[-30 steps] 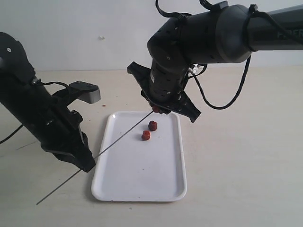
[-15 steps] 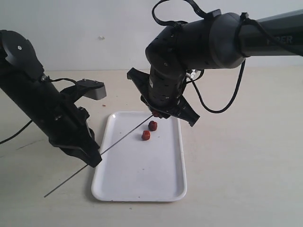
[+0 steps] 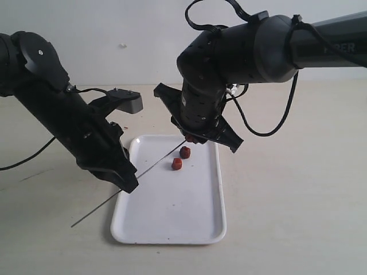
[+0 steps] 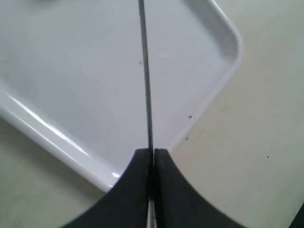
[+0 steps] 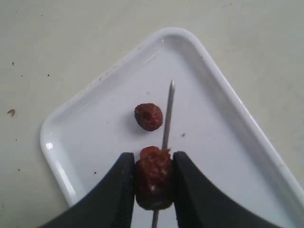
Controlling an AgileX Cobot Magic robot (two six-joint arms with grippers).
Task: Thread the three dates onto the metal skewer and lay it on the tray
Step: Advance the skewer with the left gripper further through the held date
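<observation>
left arm (image 3: 63,114) is slanted down toward the tray's left rim. left gripper (image 3: 129,187) is clamped on the thin grey metal skewer (image 3: 156,164), which is tilted up over the glossy white tray (image 3: 172,220). right gripper (image 3: 192,137) is pinched on one wrinkled red-brown date (image 5: 153,183), with the skewer tip seen past it. two dates (image 3: 184,152) are left on the tray. versus 0.5 s ago, the left arm is shifted nearer the tray.

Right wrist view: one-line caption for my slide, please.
Right gripper clamps a date, skewer tip protruding past it, above the white tray where another date lies loose.
</observation>
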